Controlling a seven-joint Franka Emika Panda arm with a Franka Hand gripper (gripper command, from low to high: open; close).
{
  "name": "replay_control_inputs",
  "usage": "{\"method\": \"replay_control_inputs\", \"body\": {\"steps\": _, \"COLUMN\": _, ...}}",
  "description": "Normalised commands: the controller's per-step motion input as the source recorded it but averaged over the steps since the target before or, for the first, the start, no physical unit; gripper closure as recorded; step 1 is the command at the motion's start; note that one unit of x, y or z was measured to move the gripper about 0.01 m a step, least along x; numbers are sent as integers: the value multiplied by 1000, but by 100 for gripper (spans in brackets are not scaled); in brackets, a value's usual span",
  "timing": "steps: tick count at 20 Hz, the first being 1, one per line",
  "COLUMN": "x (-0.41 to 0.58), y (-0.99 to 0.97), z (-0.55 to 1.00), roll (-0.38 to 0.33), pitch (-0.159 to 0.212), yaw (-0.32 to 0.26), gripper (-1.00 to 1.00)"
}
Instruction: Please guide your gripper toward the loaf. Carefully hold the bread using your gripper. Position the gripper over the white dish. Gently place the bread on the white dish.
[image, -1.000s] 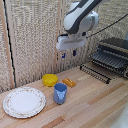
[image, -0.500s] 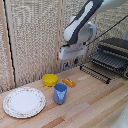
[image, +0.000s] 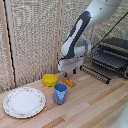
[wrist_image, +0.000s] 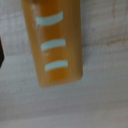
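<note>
Tool (image: 69, 73) hovering just above the loaf (image: 69, 82), and its fingers are standing wide open. I'm seeing the loaf lying on the wooden surface (image: 95, 105) beside the yellow bowl (image: 49, 79), apart from the white dish (image: 23, 101).

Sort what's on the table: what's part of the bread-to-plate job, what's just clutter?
Job: loaf, white dish, gripper above the loaf.
Clutter: yellow bowl, blue cup, black wire rack.
</note>
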Motion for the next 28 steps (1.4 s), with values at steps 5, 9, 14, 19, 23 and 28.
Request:
{"method": "replay_control_inputs", "body": {"steps": 5, "x": 243, "y": -6, "z": -231, "roll": 0, "pitch": 13, "yaw": 0, "gripper": -100}}
{"method": "replay_control_inputs", "body": {"steps": 9, "x": 215, "y": -46, "z": -170, "roll": -3, "pitch": 33, "yaw": 5, "gripper": 100}}
{"method": "replay_control_inputs", "body": {"steps": 14, "x": 174, "y": -34, "z": -110, "roll": -1, "pitch": 25, "yaw": 2, "gripper": 100}}
{"method": "replay_control_inputs", "body": {"steps": 19, "x": 43, "y": -2, "z": -29, "roll": -2, "pitch": 18, "yaw": -39, "gripper": 100}}
{"method": "replay_control_inputs", "body": {"steps": 23, "x": 10, "y": -10, "z": 294, "roll": 27, "pitch": 20, "yaw": -113, "gripper": 100}}
{"method": "replay_control_inputs", "body": {"steps": 28, "x": 68, "y": -65, "z": 891, "roll": 77, "pitch": 69, "yaw": -96, "gripper": 100}}
